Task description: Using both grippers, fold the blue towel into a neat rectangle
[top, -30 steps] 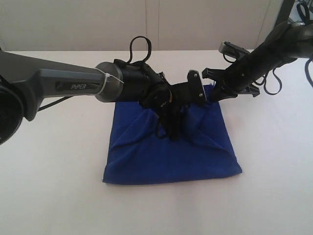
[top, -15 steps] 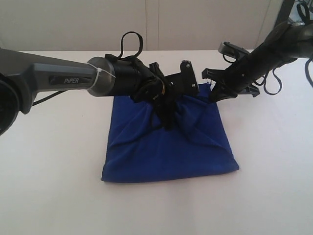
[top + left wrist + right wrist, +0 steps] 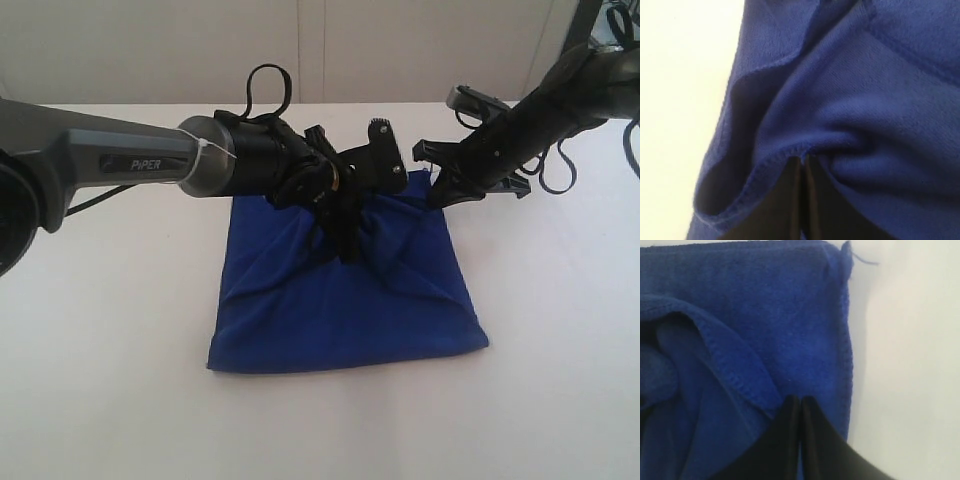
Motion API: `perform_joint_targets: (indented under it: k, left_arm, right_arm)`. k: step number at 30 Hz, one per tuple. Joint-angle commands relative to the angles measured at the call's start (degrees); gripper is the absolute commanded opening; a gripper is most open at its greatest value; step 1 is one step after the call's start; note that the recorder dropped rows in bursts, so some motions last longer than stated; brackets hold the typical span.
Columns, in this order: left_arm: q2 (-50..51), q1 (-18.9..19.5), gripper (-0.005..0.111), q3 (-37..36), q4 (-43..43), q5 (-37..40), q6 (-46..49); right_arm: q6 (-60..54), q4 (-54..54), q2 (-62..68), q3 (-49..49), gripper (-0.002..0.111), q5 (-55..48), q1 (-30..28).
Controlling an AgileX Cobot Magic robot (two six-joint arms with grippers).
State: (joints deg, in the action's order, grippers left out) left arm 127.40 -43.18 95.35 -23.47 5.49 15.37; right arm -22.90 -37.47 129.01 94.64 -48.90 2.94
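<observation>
The blue towel (image 3: pixel 340 300) lies folded over on the white table, its far half rumpled. My left gripper (image 3: pixel 347 250) reaches down onto the middle of that far half. In the left wrist view the left gripper (image 3: pixel 803 159) is shut on a bunched stitched hem of the blue towel (image 3: pixel 865 100). My right gripper (image 3: pixel 435 197) sits at the towel's far right corner. In the right wrist view the right gripper (image 3: pixel 801 400) is shut, its tips at the top layer's hem of the blue towel (image 3: pixel 765 315), which looks pinched. The frayed corner (image 3: pixel 846 251) lies beyond.
The white table (image 3: pixel 110 400) spreads around the towel on all sides. A pale wall (image 3: pixel 400 50) stands behind it. Black cables loop above the left wrist (image 3: pixel 268 85) and hang beside the right arm (image 3: pixel 560 170).
My left gripper has shut on the towel's hem, gathering the cloth around its tips. Before that the left arm drew slightly back. The right arm has stayed still.
</observation>
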Motion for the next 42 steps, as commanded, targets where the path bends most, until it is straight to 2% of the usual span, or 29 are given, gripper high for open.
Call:
perform_joint_targets:
  k: [1, 6, 10, 20, 29, 34, 37, 42]
  left_arm:
    - [-2.7, 0.2, 0.0, 0.1, 1.3, 5.8, -6.6]
    - [-9.2, 0.7, 0.0, 0.1, 1.5, 16.5, -15.4]
    - [-15.0, 0.8, 0.0, 0.1, 1.8, 23.6, -18.6]
    - [-23.5, 0.8, 0.0, 0.1, 10.2, 32.7, -18.6]
    - [-30.5, 0.8, 0.0, 0.1, 18.1, 40.2, -18.6]
    - [-37.3, 0.8, 0.0, 0.1, 22.6, 48.5, -18.7]
    - [-40.0, 0.8, 0.0, -2.0, 23.5, 51.8, -18.6]
    - [-47.3, 0.8, 0.0, -10.0, 30.5, 50.0, -18.3]
  right_arm:
    - [-3.0, -0.5, -1.0, 0.1, 0.0, -0.8, -0.3]
    - [-6.1, -0.9, -4.6, 0.1, 0.0, -1.8, -0.3]
    - [-8.9, -0.9, -8.7, 0.1, 0.0, -4.5, 0.0]
    - [-8.8, 0.0, -18.2, -1.8, 0.0, -10.6, 0.0]
    - [-8.8, 0.0, -27.5, -10.7, 0.0, -9.7, 0.0]
    - [-9.9, 0.0, -33.9, -17.3, 0.0, -9.6, 0.0]
    - [-10.2, 0.0, -37.7, -20.7, 0.0, -9.7, 0.0]
    - [-11.4, 0.0, -45.5, -25.9, 0.0, -9.7, 0.0]
